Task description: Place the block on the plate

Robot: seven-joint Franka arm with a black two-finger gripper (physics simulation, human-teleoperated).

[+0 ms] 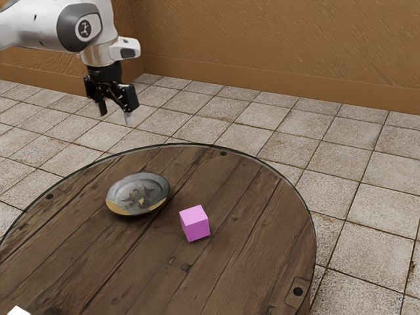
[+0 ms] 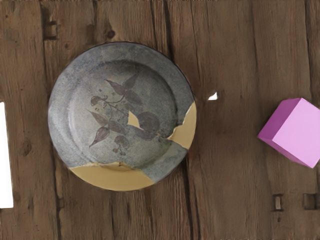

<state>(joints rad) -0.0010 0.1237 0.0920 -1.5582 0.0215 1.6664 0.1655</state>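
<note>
The empty gripper (image 1: 116, 112), 2 fingers wide apart, hangs above the plate (image 2: 122, 117) at the approach step; next, it must shift and descend to the pink block (image 1: 195, 223).

Exterior sidelong, slanting down — wrist overhead, straight down, nearer — plate (image 2: 122, 116), block (image 2: 295, 131) shared

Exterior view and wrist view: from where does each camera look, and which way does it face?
Exterior view: beside the arm, looking obliquely down across the round table; the arm and its open fingers show.
Wrist view: mounted at the arm's end, facing nearly straight down onto the plate.
Both share: the plate, the pink block and the wooden tabletop.
</note>
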